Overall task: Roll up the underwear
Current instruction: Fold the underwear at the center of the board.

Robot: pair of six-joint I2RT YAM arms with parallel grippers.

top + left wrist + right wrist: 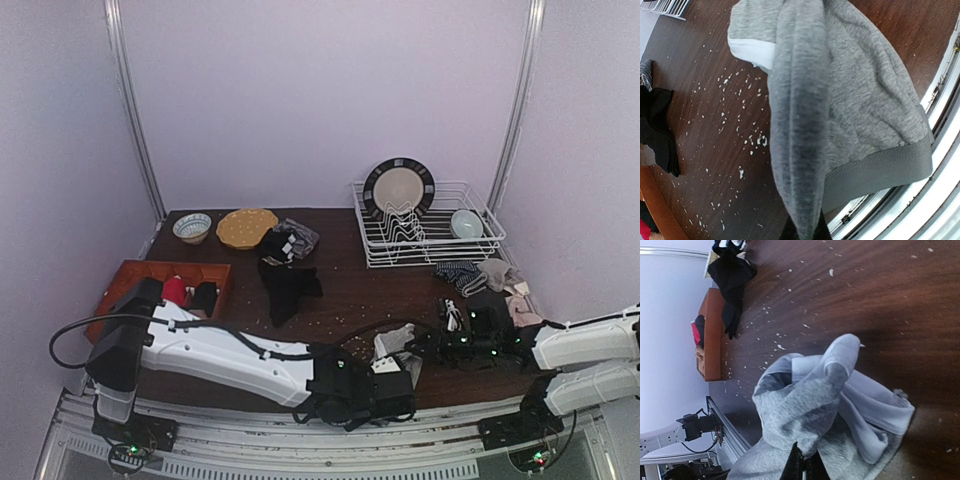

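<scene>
Wooden tabletop [890, 300], crumb-strewn. Bunched lower centre, light grey underwear [395, 343], pinched tight by left gripper [805, 232] and right gripper [801, 467]. Not yet rolled; flattening likely next.

Heathered grey underwear [860, 100], darker grey band; dark brown table [700, 165], white-flecked; orange-brown tray [185, 265]; plate [398, 190] rim apparently black-and-white striped.

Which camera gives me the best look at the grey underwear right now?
Left wrist: the grey underwear fills the frame, waistband and fold clear. Right wrist shows it bunched; top external only a small pale patch.
</scene>
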